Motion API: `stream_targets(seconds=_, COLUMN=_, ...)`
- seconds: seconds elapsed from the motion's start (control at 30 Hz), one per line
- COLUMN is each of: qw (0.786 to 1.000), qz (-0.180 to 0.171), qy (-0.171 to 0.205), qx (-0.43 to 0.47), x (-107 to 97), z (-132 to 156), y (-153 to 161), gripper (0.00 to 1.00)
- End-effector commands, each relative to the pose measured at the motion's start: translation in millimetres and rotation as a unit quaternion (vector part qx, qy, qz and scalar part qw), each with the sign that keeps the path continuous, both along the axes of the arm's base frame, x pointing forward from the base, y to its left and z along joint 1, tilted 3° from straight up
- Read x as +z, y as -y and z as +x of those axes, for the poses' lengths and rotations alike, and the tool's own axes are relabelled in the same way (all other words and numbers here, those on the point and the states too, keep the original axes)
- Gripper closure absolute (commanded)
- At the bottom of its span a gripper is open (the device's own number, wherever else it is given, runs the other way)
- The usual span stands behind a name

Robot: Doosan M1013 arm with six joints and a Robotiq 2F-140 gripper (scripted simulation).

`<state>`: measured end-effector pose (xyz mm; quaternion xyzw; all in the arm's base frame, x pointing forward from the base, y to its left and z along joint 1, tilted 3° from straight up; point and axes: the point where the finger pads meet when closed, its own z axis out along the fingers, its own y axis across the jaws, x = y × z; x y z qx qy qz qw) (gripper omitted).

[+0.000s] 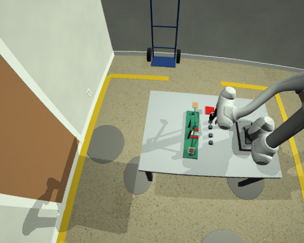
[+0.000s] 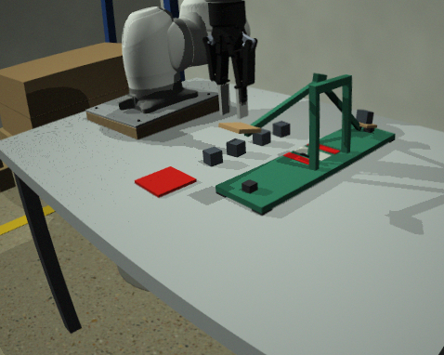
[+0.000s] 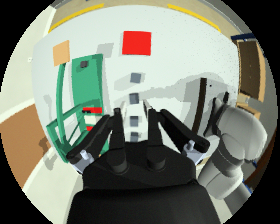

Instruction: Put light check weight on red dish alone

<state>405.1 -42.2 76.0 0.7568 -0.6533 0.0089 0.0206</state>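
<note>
The red dish (image 1: 209, 110) (image 2: 165, 180) (image 3: 136, 43) lies flat on the table. Four dark cube weights stand apart in a row: nearest the dish is one (image 2: 213, 156) (image 3: 135, 78), then a second (image 2: 236, 148) (image 3: 134, 98), a third (image 2: 262, 137) (image 3: 134, 121) and a fourth (image 2: 281, 128) (image 3: 134, 136). Another weight (image 1: 191, 150) (image 2: 365, 116) sits on the balance's low far pan. The near pan (image 1: 195, 105) (image 2: 240, 127) (image 3: 61, 53) is raised and empty. The pointer appears near the red field towards the empty pan; it is small. My gripper (image 2: 233, 114) (image 3: 134, 105) is open, partly narrowed and empty, above the row.
The balance's green base (image 1: 186, 152) (image 2: 282, 187) (image 3: 80, 90) runs beside the row, with its upright frame (image 2: 314, 124) and beam standing over it. A small black block (image 2: 250, 186) (image 3: 84, 64) is on the base. The arm's mounting plate (image 2: 124, 115) lies on the other side.
</note>
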Motion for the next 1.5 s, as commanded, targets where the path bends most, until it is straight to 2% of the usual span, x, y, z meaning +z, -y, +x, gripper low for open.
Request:
stream_targets(seconds=0.0, qw=1.000, qz=0.000, qy=0.000, qx=0.000, x=0, z=0, y=0, gripper=0.65)
stream_targets(seconds=0.9, qw=1.000, qz=0.000, qy=0.000, qx=0.000, x=-4, z=0, y=0, gripper=0.65)
stream_targets(seconds=1.47, qw=1.000, qz=0.000, qy=0.000, qx=0.000, x=-24, z=0, y=1, gripper=0.65)
